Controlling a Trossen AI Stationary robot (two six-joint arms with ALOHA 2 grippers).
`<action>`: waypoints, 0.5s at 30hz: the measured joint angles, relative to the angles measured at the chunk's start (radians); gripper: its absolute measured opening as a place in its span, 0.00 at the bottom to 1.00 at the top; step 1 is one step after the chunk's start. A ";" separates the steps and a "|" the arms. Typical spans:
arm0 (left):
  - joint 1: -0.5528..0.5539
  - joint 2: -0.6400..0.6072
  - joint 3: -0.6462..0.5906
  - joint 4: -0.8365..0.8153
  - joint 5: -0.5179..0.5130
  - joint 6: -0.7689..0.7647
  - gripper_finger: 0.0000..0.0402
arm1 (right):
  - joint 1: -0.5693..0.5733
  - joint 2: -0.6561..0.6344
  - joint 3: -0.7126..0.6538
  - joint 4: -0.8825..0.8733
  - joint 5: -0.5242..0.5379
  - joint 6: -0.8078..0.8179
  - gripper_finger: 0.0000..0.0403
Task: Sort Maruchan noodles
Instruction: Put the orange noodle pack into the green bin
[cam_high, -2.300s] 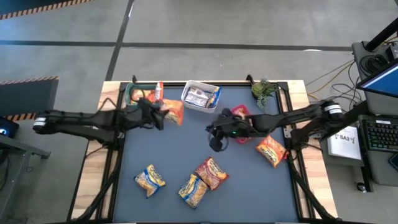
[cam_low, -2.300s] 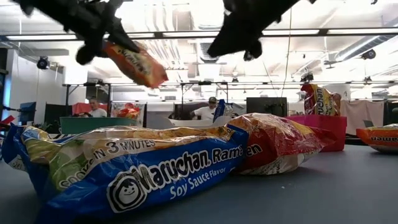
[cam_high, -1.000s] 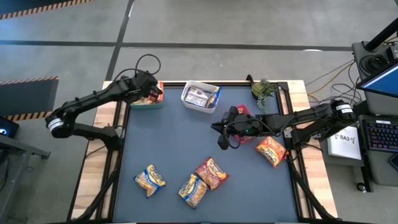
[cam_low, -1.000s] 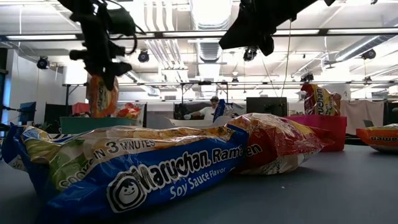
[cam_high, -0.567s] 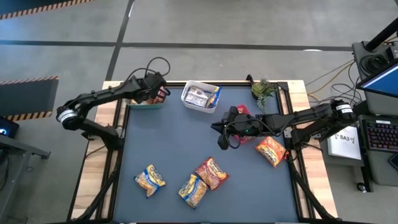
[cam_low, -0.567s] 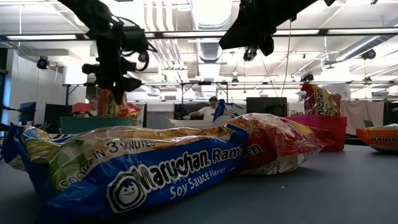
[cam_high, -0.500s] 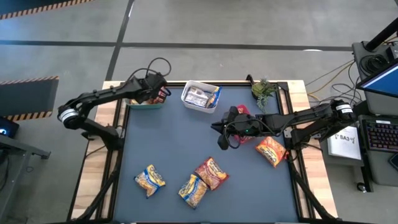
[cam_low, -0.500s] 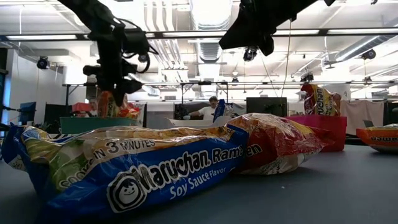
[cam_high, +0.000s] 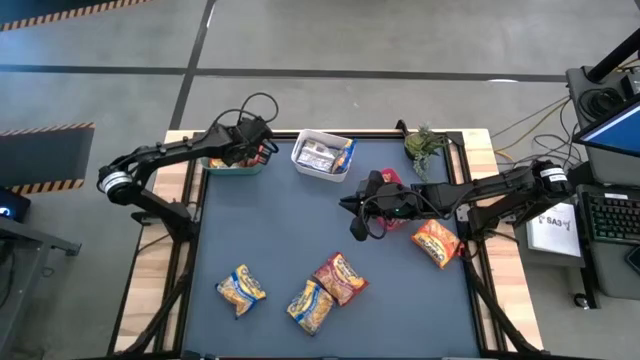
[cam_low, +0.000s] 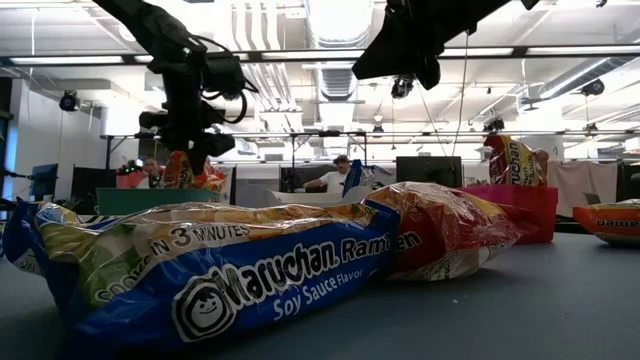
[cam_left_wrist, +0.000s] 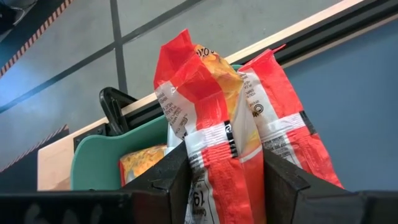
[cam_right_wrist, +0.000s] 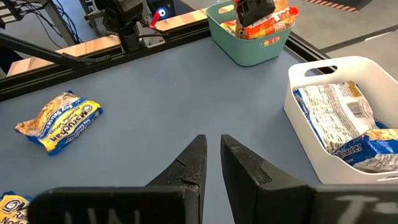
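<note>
Since a second earlier, the left pincer (cam_high: 252, 148) had shifted slightly over the green bin (cam_high: 232, 166), an orange-red Maruchan packet (cam_left_wrist: 214, 143) upright between its fingers; whether they pinched it was unclear, its lower end hidden. Over mid-worktop (cam_high: 300, 230), the right pincer (cam_right_wrist: 212, 163) hung nearly pressed together, empty.

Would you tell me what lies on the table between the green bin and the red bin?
The white bin, holding silver and blue packets, lies between the green bin and the red bin, as the high view shows.
</note>
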 joint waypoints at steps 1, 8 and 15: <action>0.000 0.000 0.000 0.003 0.001 0.000 0.33 | 0.000 0.000 0.000 0.000 0.000 -0.001 0.10; 0.000 0.000 0.000 0.006 0.014 0.000 0.49 | 0.000 0.000 0.000 0.000 0.000 -0.003 0.10; -0.006 -0.011 0.000 0.006 0.069 0.003 0.62 | 0.000 0.000 0.000 0.000 0.000 -0.004 0.10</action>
